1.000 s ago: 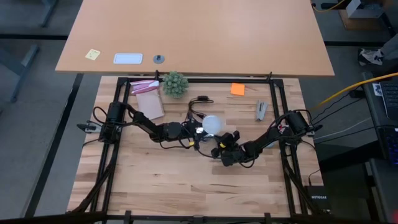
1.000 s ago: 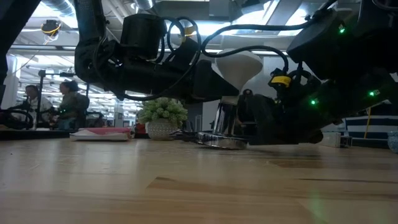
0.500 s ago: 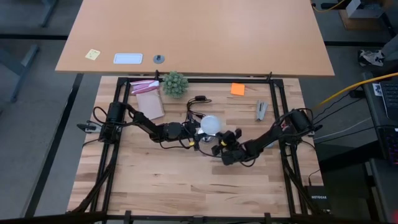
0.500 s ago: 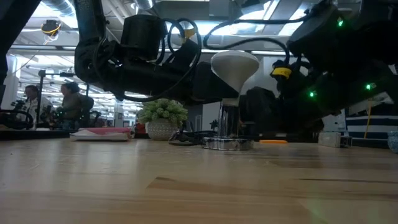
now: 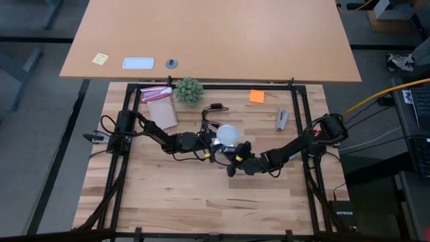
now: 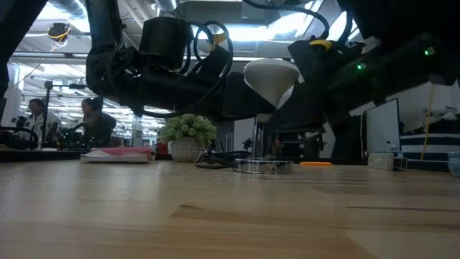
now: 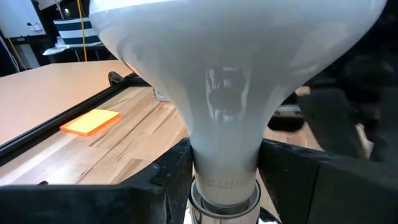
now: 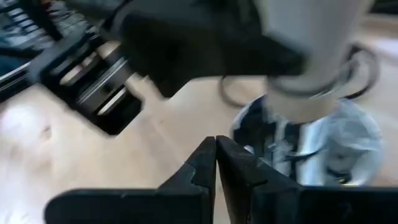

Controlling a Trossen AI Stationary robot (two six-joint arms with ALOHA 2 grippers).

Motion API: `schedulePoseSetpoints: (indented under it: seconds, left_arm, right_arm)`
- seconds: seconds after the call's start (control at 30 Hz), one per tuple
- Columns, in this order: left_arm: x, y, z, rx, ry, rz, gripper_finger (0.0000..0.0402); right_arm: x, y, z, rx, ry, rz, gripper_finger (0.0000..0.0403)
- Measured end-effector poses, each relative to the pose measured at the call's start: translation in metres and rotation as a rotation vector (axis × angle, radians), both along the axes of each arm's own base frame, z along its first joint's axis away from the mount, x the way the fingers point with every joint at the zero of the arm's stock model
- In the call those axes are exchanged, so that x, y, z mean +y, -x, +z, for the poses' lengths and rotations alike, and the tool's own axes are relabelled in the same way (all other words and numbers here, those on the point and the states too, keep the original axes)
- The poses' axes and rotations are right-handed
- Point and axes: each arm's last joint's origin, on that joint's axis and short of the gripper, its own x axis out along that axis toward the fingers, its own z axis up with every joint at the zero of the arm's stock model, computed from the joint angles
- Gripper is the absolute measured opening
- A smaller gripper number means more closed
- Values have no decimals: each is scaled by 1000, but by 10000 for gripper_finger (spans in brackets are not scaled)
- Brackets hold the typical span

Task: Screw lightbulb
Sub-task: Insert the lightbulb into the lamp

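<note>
I see the left tool [image 7: 225, 186] clamped on the bulb [image 5: 228, 134] neck, bulb upright over the socket [image 6: 264, 165] mid-counter [image 5: 168, 195]. Right tool [image 8: 216, 163] pinched closed, empty, just beside the socket.

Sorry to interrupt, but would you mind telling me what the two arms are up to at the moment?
The left gripper holds the lightbulb by its narrow neck, upright, base down in the round silvery socket near the middle of the table. The right gripper is shut and empty, raised beside the bulb. The green plant and orange note sit untouched behind.
</note>
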Motion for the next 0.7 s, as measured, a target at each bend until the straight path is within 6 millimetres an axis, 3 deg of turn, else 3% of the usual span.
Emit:
schedulePoseSetpoints:
  seconds: [0.37, 0.7]
  left_arm:
    - [0, 0, 0, -1, 0, 1, 159]
    - [0, 0, 0, -1, -1, 1, 159]
  right_arm:
    - [0, -4, -25, 11, -91, -3, 24]
    - [-8, -6, -28, 10, -135, -30, 24]
